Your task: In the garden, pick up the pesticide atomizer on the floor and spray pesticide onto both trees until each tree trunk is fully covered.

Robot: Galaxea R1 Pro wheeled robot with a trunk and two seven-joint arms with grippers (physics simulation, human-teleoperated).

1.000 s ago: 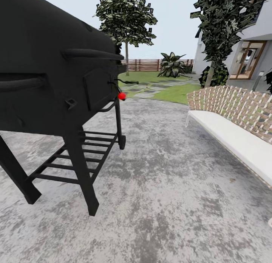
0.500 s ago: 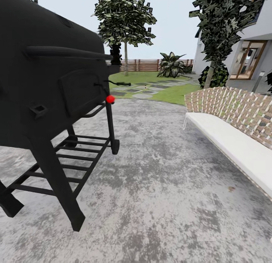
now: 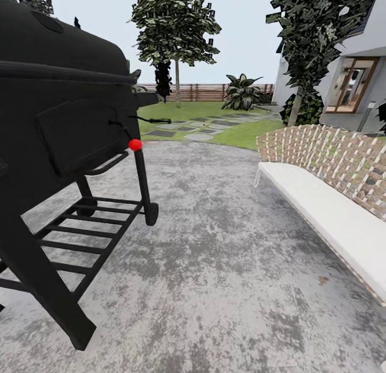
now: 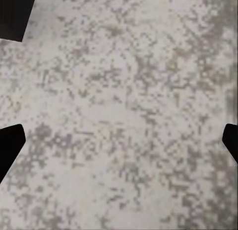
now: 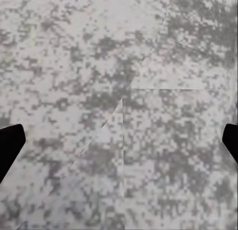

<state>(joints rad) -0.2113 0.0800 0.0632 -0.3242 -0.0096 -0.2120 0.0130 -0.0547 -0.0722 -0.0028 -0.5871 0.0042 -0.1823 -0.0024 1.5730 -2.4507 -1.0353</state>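
Mottled grey paving (image 3: 225, 265) covers the near ground. A black barbecue grill (image 3: 59, 126) stands near left, its body and legs cut off by the frame edge; a red knob (image 3: 135, 144) sits at its right end. A bench (image 3: 327, 201) with a white seat and woven back runs along the right, partly cropped. Far off lies the garden (image 3: 214, 111) lawn before a slatted fence (image 3: 212, 92), with one tree (image 3: 176, 35) on a pale bare trunk (image 3: 177, 83). The atomizer cannot be made out. Left gripper (image 4: 119, 140) and right gripper (image 5: 119, 140) each show dark fingertips at opposite frame edges, spread wide apart, holding nothing.
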